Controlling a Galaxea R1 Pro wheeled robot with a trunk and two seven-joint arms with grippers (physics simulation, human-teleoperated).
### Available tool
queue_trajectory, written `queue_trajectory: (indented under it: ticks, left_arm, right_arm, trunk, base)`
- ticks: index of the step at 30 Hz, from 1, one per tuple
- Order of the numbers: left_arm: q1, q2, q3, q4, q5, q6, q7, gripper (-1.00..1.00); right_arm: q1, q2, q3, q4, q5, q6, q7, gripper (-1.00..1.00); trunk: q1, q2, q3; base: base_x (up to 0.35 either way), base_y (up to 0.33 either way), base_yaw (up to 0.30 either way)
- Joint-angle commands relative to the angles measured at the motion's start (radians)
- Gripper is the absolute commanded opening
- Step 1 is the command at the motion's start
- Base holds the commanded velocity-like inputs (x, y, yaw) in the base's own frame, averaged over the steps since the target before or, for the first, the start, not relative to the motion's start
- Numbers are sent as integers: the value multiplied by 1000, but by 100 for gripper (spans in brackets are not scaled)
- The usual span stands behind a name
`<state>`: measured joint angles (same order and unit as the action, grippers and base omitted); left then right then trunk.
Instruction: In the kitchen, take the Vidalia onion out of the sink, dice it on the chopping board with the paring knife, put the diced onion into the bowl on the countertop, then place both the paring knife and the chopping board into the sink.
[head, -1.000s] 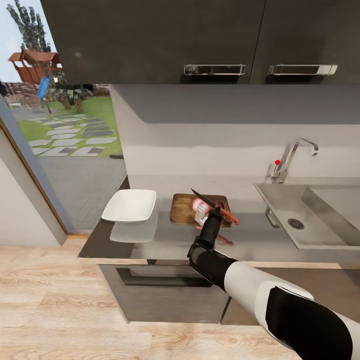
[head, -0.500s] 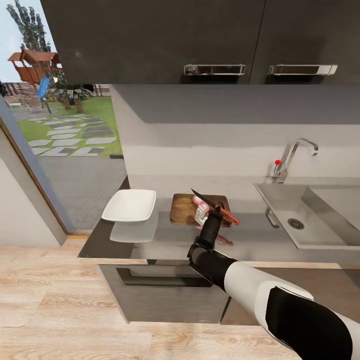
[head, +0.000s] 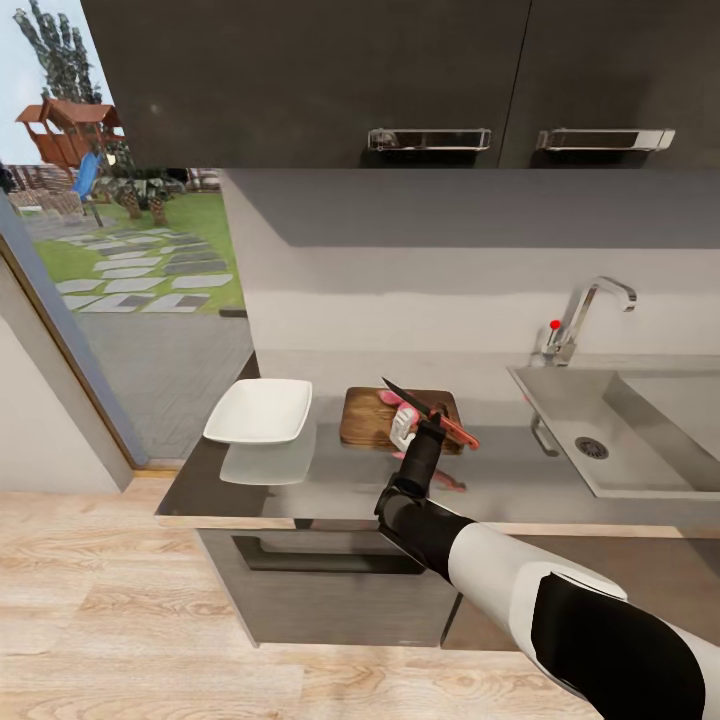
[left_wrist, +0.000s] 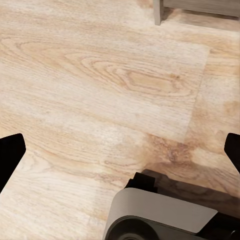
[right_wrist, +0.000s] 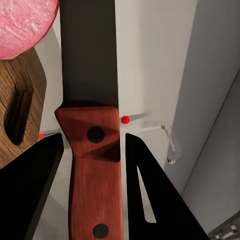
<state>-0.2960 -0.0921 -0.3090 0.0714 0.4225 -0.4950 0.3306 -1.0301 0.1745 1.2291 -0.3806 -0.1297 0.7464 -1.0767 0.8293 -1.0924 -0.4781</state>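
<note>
Pink onion (head: 400, 405) sits on the chopping board (head: 362, 418) on the bench; right gripper (head: 428, 420) is clamped on the paring knife (head: 420, 404), blade poised just above it. Judgement: bring the blade straight down through the onion's cut pieces, steady, so they do not roll off.

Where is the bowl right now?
In the head view, the bowl sits on the countertop near its left end, just left of the chopping board.

Dark wood-grain chopping board (head: 368, 417) on glossy grey countertop (head: 300, 480), brushed steel sink (head: 640, 440), pale wood floor (left_wrist: 100, 90)
</note>
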Motion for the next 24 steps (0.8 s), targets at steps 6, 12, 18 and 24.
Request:
queue_trajectory:
  ticks: [6, 12, 18, 24]
  left_arm:
    - [-2, 0, -8, 4, 5, -5, 2, 100]
    - [-2, -1, -8, 4, 5, -5, 2, 100]
    - [-2, -1, -8, 4, 5, -5, 2, 100]
    - [-2, -1, -8, 4, 5, -5, 2, 100]
  right_arm:
    - [-2, 0, 3, 2, -44, -14, 66, -100]
    - [-1, 0, 3, 2, -44, -14, 65, -100]
    - [-2, 0, 3, 2, -44, -15, 64, -100]
    - [-1, 0, 3, 2, -43, -14, 63, -100]
  trunk:
    - [0, -1, -1]
    - [0, -1, -1]
    - [0, -1, -1]
    - [0, -1, -1]
  base:
    - [0, 0, 0]
    - [0, 0, 0]
    - [0, 0, 0]
    - [0, 0, 0]
